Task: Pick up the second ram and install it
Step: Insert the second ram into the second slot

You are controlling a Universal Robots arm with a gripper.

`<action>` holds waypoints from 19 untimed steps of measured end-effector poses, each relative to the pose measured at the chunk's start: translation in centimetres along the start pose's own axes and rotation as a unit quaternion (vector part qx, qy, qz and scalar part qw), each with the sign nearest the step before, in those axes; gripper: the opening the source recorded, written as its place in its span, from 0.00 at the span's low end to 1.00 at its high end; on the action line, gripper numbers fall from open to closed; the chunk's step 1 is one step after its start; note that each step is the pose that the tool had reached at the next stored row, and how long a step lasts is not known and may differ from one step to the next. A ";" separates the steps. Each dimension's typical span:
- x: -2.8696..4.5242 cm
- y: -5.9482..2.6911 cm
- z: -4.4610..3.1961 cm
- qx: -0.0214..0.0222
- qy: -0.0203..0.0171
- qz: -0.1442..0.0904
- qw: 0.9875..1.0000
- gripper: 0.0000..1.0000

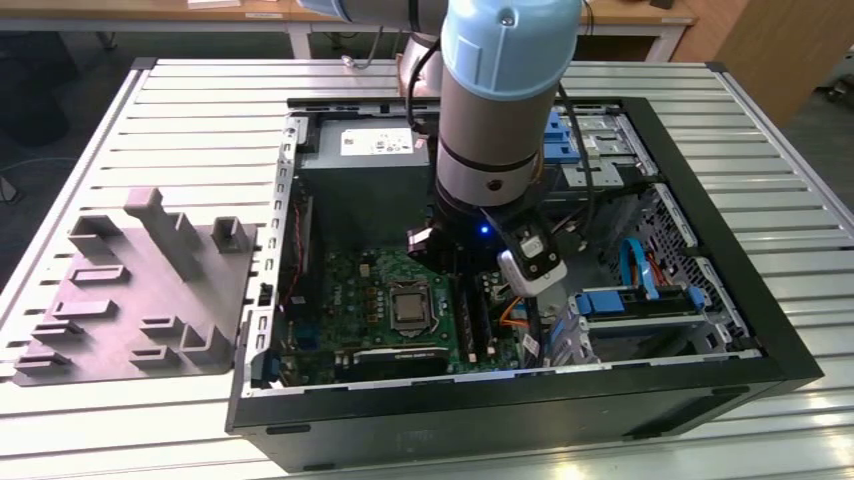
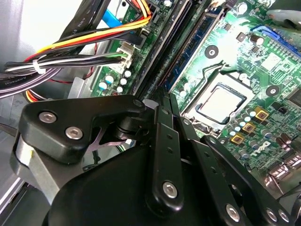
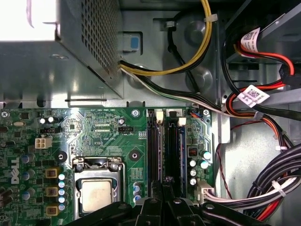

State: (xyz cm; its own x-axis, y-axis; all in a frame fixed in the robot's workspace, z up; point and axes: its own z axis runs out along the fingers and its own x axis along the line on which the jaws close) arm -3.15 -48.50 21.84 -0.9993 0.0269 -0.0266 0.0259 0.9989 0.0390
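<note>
The gripper [image 3: 162, 197] is low inside the open case [image 1: 694, 240], over the slots [image 3: 162, 150] at the lower middle of the first wrist view, with the power supply [image 3: 61, 52] walling the upper left and a cable bundle [image 3: 263, 183] crowding the lower right. In the exterior view the drive cage [image 1: 641, 310] closes the right side, while the board [image 1: 360, 290] left of the arm lies open from above. Room beside the slots seems slim, though the linkage hides it.

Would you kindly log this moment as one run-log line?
gripper: low over motherboard slots | second ram: standing in slot, below gripper | grey fixture: outside case
</note>
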 end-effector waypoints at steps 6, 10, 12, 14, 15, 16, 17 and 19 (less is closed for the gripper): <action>0.01 -0.01 0.16 0.000 0.000 0.000 1.000 0.12; 0.01 -0.01 0.18 0.000 0.000 0.000 1.000 0.12; 0.01 0.00 0.28 0.000 0.000 0.000 1.000 0.12; 0.01 -0.01 0.27 0.000 0.000 0.000 1.000 0.12; 0.01 -0.01 0.27 0.000 0.000 0.000 1.000 0.12; 0.01 -0.01 0.27 0.000 0.000 0.000 1.000 0.12; 0.01 -0.01 0.28 0.000 0.000 0.000 1.000 0.12; 0.01 -0.01 0.30 0.000 0.000 0.000 1.000 0.13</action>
State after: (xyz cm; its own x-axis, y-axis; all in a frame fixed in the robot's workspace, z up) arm -3.15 -48.50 21.54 -0.9993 0.0269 -0.0266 0.0259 0.9989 0.0392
